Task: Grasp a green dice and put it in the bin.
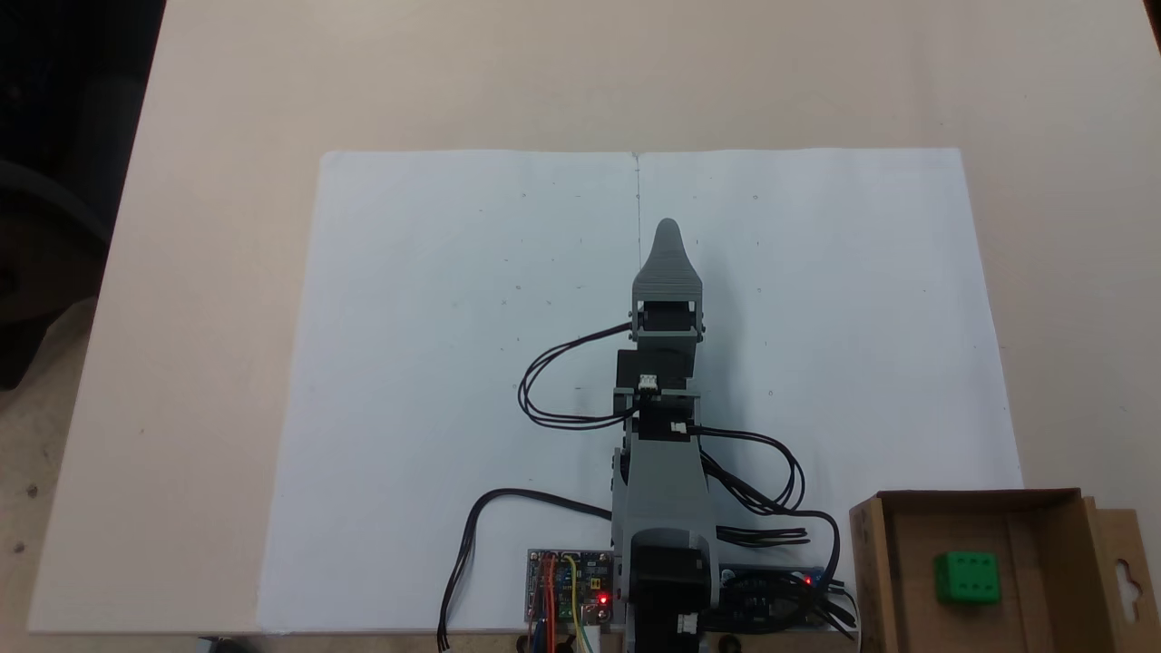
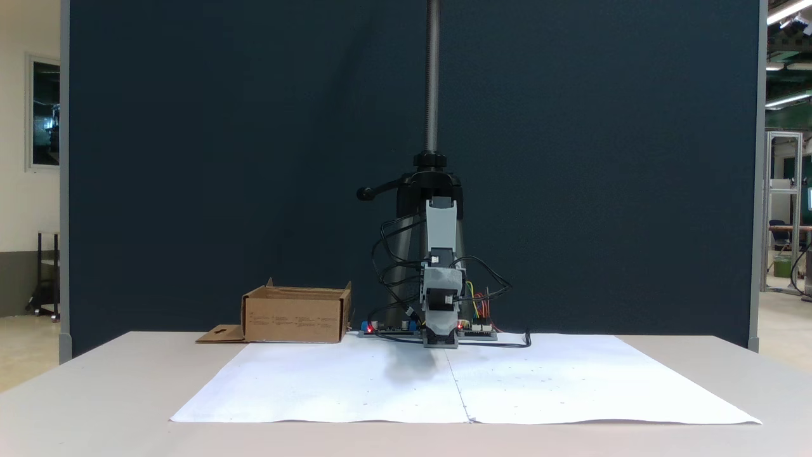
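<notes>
No readable brand, label or writing anywhere; only faint pencil-like ticks scattered on the two white paper sheets (image 1: 435, 381) taped edge to edge on the matte beige tabletop (image 1: 218, 118).

Small bright green plastic cube dice (image 1: 968, 578) with darker recessed pips sitting on the floor of the shallow brown cardboard box bin (image 1: 866, 562), six-pip face up in the top-down fixed view. Well apart from the grey ribbed plastic gripper (image 1: 668, 227): far behind the fingertips and off to the right there, beside the arm's base. Bin flap with hang-hole cutout (image 1: 1125, 580) folded out flat on the side away from the arm. In the front fixed view, same bin (image 2: 292, 315) off to the left of the gripper (image 2: 441, 343) and behind it; dice hidden by the wall.

Jaws stacked one over the other from above, only one tapered tip visible; front view too small and head-on. Can't tell finger opening. Nothing seen between fingers.

Black cables (image 1: 562, 381) looped beside the arm; bare circuit boards (image 1: 570, 588) with red LEDs lit at the base.
</notes>
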You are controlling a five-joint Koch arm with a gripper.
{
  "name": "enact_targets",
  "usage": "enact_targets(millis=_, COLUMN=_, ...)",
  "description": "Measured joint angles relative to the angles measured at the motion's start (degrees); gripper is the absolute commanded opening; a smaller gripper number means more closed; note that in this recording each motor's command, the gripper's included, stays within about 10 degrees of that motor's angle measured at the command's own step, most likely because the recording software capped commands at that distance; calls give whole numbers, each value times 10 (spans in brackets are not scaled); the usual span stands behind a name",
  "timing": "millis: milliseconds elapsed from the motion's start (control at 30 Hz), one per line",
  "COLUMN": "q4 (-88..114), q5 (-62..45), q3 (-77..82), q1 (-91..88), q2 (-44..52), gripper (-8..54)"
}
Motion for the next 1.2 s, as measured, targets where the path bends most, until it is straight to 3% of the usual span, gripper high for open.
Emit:
enact_targets(millis=333, q4=-88, q5=0, q3=0, q1=0, q2=-1, gripper=456)
enact_targets(millis=1200, q4=-89, q5=0, q3=0, q1=-24, q2=-1, gripper=461)
